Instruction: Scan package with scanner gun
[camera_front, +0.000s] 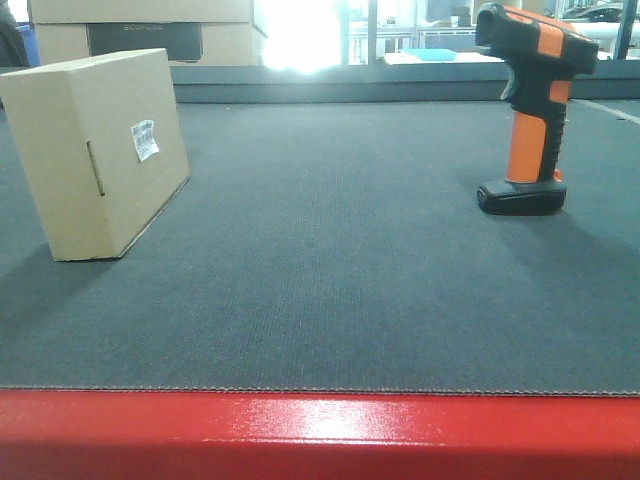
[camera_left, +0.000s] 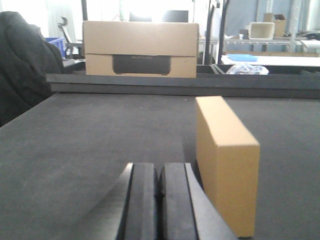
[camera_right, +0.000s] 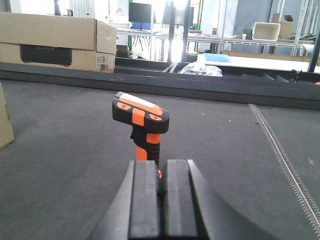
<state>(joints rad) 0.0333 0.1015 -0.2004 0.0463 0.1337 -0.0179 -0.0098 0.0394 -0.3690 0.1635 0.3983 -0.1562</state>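
Note:
The package (camera_front: 95, 150), a plain tan box with a small white label and a short dark slot, stands on edge at the left of the dark mat (camera_front: 330, 270). At the right, the scanner gun (camera_front: 535, 100) stands upright on its flat black base. Neither gripper shows in the front view. My left gripper (camera_left: 159, 167) is shut with nothing in it, low over the mat, and the package (camera_left: 225, 155) is just to its right. My right gripper (camera_right: 162, 162) is shut and empty, with the scanner gun (camera_right: 142, 117) a short way straight ahead.
Larger tan boxes with a dark panel (camera_left: 140, 47) sit behind a raised dark rail (camera_front: 400, 82) at the mat's far edge. A red edge (camera_front: 320, 435) runs along the front. A black garment (camera_left: 25, 65) lies at the far left. A seam (camera_right: 285, 165) crosses the mat's right side.

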